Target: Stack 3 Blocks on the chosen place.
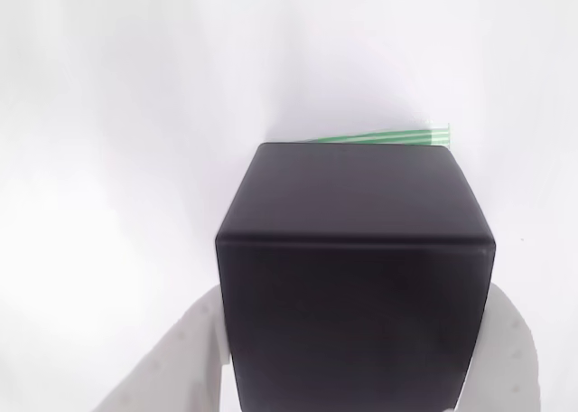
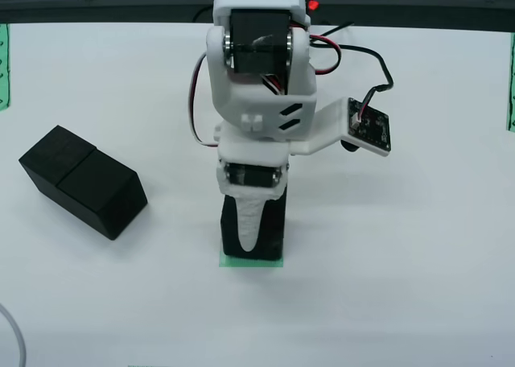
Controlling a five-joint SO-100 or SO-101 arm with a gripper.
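A: Start at the left of the overhead view. What's there?

B: Two black blocks (image 2: 82,180) lying side by side and touching, well apart from the arm, on the white table (image 2: 418,262).

A: And in the middle?

B: The gripper (image 2: 251,222) reaches down over a third block (image 2: 272,226). That cube sits on the green striped square (image 2: 251,261), whose near edge peeks out under its base.

A: Is the claw pinching it?

B: In the wrist view white fingers (image 1: 176,358) flank the cube (image 1: 352,276) at both lower corners and look pressed against its sides, so I judge it pinched on the cube, though the contact lines themselves are hidden. Behind the cube's top edge a sliver of the striped patch (image 1: 388,138) shows, mostly toward the right.

A: So what could go wrong from here?

B: First, placement. That sliver appears only toward the right, so the cube may sit a bit skewed or off centre on the patch. An off base would carry up through the next two cubes.

A: And the release?

B: If the fingers part unevenly or lift while rubbing a face, they could drag or twist the cube off the square. Later, the two touching blocks are awkward: a finger wedged between them could shove one aside.
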